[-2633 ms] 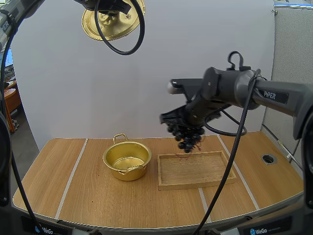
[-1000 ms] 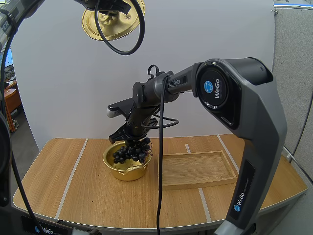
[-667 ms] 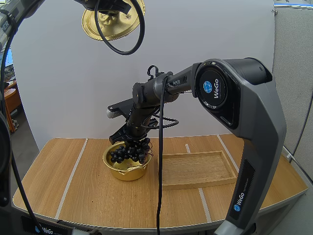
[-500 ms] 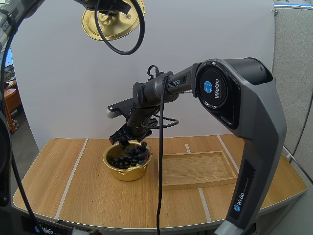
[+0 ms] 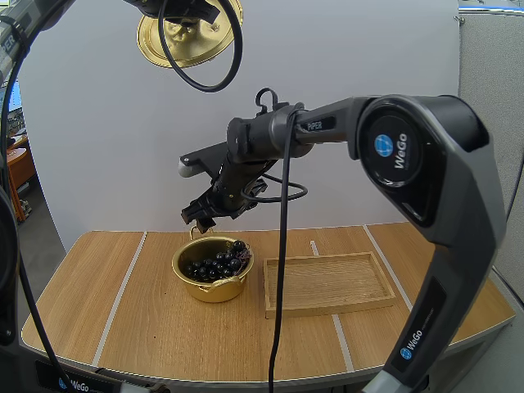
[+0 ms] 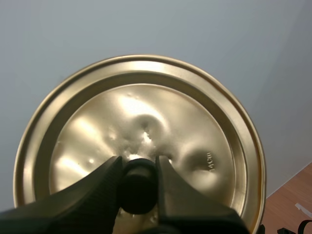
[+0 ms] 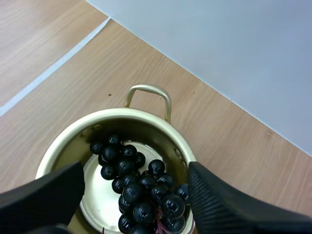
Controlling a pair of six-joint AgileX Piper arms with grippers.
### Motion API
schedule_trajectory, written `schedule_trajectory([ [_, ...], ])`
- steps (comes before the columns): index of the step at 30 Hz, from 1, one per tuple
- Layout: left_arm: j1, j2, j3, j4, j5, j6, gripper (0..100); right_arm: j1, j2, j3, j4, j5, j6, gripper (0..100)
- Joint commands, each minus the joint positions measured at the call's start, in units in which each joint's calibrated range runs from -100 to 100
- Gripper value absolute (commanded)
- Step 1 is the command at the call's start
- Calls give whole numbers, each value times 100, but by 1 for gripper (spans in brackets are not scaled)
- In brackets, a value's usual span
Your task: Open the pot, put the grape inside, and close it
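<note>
So right fingers [image 5: 201, 215] hang spread open just above the pot [image 5: 187, 277], grapes [image 5: 214, 264] inside below them. Left fingers [image 6: 114, 178] pinch the lid [image 6: 195, 126] by its knob [image 6: 139, 187] up high; lowering it crooked could shove the pot.

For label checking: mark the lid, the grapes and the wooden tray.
lid [image 6: 146, 122]: left wrist view, on its gold face.
grapes [image 7: 134, 192]: right wrist view, on the middle of the bunch.
wooden tray [image 5: 327, 282]: high view, on its bare floor.
</note>
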Motion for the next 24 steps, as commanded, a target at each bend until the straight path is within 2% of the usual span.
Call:
schedule_trajectory([
  [1,-15,-44,-52,-8,-124,-52,0,2,-191,-36,-45,168,-17,100],
  [9,-15,-44,-52,-8,-124,-52,0,-6,-274,-36,-112,772,4,100],
  [10,-15,-44,-52,-8,-124,-52,0,-6,-274,-36,-112,903,4,85],
  [12,-15,-44,-52,-8,-124,-52,0,-6,-274,-36,-32,1197,4,33],
  [13,-15,-44,-52,-8,-124,-52,0,-6,-274,-36,-13,1342,4,12],
  [14,-15,-44,-52,-8,-124,-52,0,-6,-274,-36,3,1452,4,0],
  [24,-15,-44,-52,-8,-124,-52,0,-6,-232,-20,-341,1754,266,0],
])
